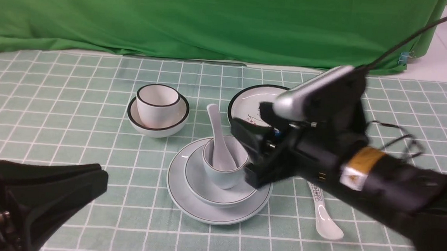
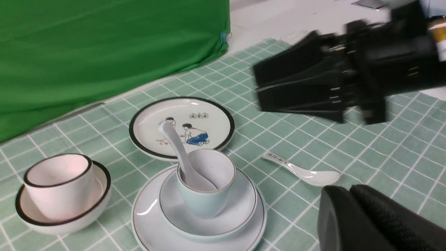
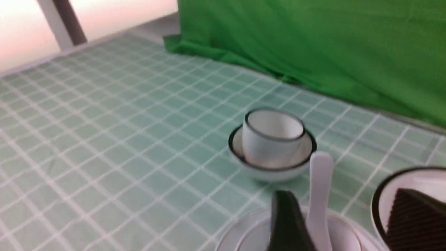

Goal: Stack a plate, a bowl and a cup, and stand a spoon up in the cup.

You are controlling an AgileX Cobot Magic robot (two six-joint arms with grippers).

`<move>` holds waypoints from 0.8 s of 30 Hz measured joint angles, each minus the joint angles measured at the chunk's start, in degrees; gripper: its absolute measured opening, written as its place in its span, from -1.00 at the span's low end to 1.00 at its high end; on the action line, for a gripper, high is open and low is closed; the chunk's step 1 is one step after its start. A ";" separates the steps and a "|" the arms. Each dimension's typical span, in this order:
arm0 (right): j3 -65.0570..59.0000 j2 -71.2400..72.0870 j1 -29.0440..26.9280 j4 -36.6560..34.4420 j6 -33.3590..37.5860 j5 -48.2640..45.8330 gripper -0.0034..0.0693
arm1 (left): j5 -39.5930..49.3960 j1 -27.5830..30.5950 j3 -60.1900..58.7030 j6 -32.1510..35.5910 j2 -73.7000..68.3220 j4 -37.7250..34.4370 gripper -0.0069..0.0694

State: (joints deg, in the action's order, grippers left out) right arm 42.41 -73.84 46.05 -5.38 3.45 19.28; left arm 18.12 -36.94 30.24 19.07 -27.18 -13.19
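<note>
Black-rimmed cup (image 1: 157, 104) inside black-rimmed bowl (image 1: 157, 132), cartoon plate (image 1: 253, 100), printed spoon (image 1: 324, 220), checked tablecloth (image 1: 54, 103), green backdrop (image 1: 214, 20)

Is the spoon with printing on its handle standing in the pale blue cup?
No, the printed spoon lies flat on the tablecloth beside the plate, while the plain spoon stands in the cup.

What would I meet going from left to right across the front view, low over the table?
The black-rimmed bowl holding the black-rimmed cup → plate bearing the bowl, cup and spoon → printed spoon.
</note>
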 joint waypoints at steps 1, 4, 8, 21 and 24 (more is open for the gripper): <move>-0.06 3.82 0.06 0.00 0.00 -7.32 0.01 | -0.62 0.00 -0.98 0.05 1.18 0.00 -0.79; -0.78 11.31 0.06 0.00 -0.02 -22.10 -0.42 | -3.67 0.00 -5.70 0.05 7.10 0.00 -0.79; -2.58 18.62 0.06 0.00 -2.12 -32.88 -0.80 | -10.17 0.00 -12.52 0.05 14.04 0.19 -0.78; -5.50 27.07 0.06 0.00 -4.67 -38.91 -0.82 | -13.67 0.00 -21.43 0.10 17.88 2.62 -0.77; -5.55 27.02 0.06 0.00 -4.77 -38.72 -0.81 | -11.51 0.00 -21.50 0.10 17.88 2.76 -0.77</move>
State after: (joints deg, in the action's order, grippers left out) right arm 36.86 -46.82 46.12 -5.38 -1.32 -19.45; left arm 6.62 -36.94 8.75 19.16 -9.30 -10.43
